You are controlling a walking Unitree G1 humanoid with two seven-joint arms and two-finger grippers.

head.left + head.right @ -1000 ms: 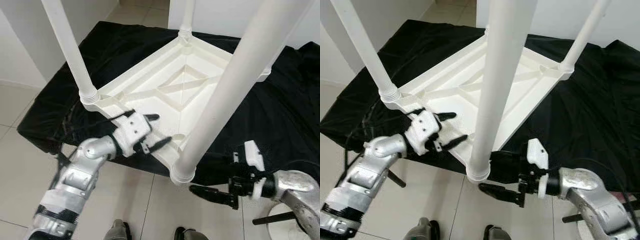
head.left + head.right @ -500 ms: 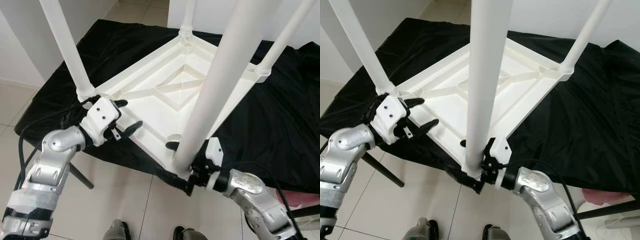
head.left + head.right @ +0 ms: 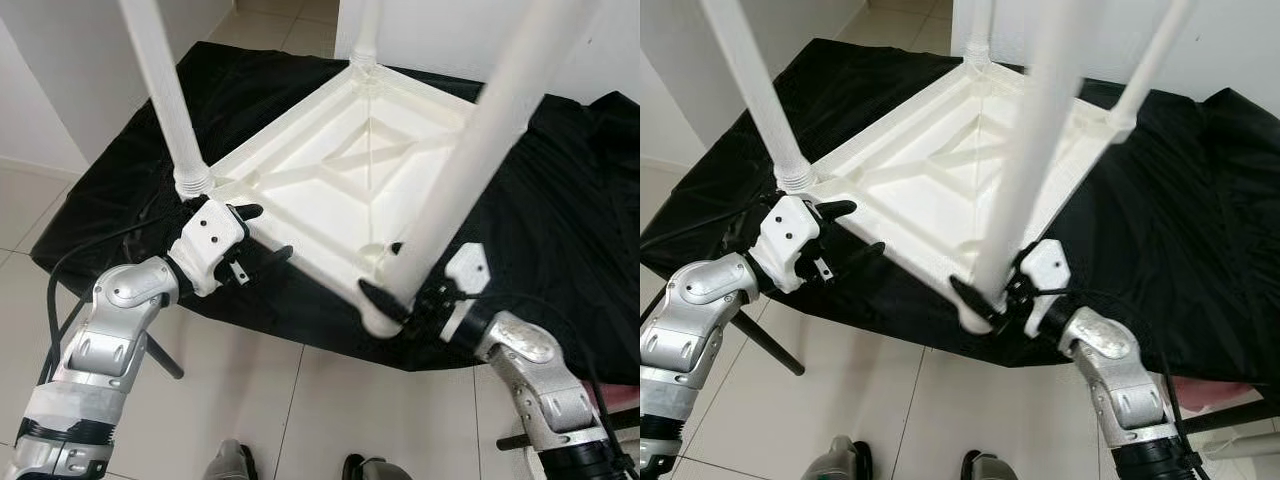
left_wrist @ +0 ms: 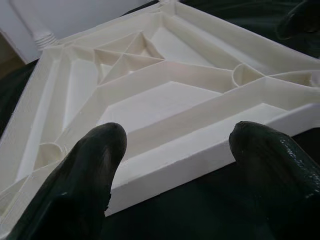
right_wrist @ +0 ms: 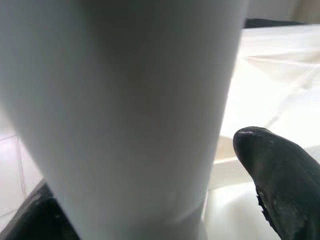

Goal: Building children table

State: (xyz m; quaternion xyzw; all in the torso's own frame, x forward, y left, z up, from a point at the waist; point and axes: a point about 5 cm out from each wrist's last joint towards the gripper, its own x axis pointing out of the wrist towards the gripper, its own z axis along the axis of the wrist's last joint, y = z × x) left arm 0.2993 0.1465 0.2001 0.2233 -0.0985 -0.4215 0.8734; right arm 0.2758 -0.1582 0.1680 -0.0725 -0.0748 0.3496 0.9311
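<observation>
The right gripper (image 3: 392, 290) is at the near corner of an upturned white table (image 3: 330, 190), its two black fingers set either side of the base of the nearest leg (image 3: 470, 160). One finger (image 3: 378, 300) lies across the front of the leg just above its socket; the other tip shows behind the leg. In the right wrist view the leg (image 5: 120, 115) sits between the fingers, one fingertip (image 5: 280, 175) beside it. The fingers stand open around the leg.

The left gripper (image 3: 262, 236) is at the table's left edge, near the left corner leg (image 3: 170, 110). Its fingers are spread wide and hold nothing. In the left wrist view the two fingertips (image 4: 95, 165) hang in front of the table's rim, apart from it.

The table lies top down on a black cloth (image 3: 560, 220) that covers a raised surface. Its underside faces up, showing moulded ribs that form a square with diagonals. Four white legs stand up from the corners, the far two (image 3: 1145, 70) reaching out of view. Pale floor tiles (image 3: 300, 410) lie below.
</observation>
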